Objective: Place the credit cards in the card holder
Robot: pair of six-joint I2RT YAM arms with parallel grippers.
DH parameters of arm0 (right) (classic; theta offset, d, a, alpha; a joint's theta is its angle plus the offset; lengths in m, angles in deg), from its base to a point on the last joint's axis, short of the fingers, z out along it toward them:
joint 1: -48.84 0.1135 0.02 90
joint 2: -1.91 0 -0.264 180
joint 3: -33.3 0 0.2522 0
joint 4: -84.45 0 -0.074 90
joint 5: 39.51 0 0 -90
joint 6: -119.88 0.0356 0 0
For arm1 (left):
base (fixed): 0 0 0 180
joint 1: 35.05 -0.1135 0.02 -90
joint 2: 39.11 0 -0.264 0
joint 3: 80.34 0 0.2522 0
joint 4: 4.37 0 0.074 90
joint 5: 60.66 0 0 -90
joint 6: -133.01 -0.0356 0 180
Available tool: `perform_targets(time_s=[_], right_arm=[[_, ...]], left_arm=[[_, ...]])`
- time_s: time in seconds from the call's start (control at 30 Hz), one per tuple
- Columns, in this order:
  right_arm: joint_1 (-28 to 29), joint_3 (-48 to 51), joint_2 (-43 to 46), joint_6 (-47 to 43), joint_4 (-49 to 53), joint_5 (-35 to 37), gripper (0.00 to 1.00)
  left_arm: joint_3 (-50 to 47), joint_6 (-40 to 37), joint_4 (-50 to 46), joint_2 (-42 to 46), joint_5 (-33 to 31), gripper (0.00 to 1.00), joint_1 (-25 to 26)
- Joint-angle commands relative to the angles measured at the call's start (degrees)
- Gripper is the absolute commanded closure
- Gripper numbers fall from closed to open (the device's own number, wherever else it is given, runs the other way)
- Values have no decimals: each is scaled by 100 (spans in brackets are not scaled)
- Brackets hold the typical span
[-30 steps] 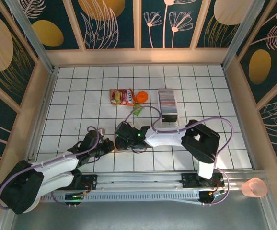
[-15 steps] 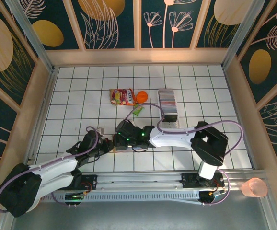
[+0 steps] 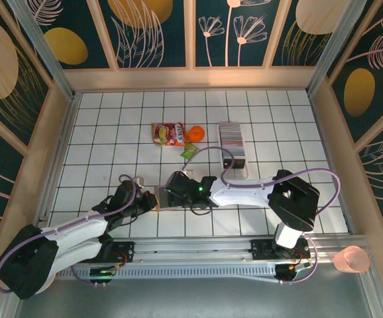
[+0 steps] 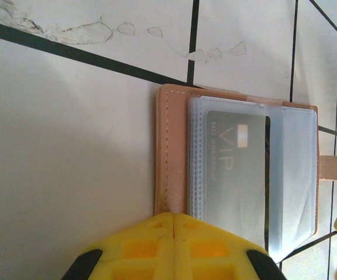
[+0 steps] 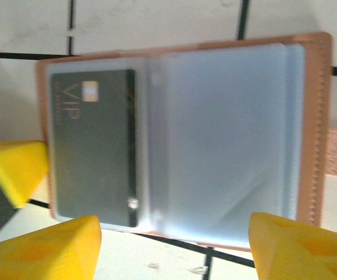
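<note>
Salmon-pink leather card holder (image 5: 315,116) lies open on the white tiled table (image 3: 99,132), near its front edge. A dark grey VIP card (image 5: 92,146) sits in one clear sleeve.

The left gripper (image 4: 174,230) has its fingers together over one short edge of the holder. The right gripper (image 5: 168,240) has its jaws apart, straddling the holder.

A striped row of pale credit cards (image 3: 232,139) stands well apart, with bare tiles between.

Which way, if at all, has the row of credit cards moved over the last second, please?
No. The credit cards lie on the same grid squares of the table, right of the orange packet, as before.
</note>
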Motion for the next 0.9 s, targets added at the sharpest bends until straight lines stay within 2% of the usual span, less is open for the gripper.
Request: perform_targets(time_s=[0.0,0.5,0.87], right_arm=[[55,86,-5,204,269,273,33],[84,12,-473,129,-54,5,34],[82,-142,-695,96,-697,-211,36]], left_arm=[[-42,-29,-62,-51,6,100,24],[-69,-17,-71,12,9,100,30],[-123,19,-27,23,-7,100,25]])
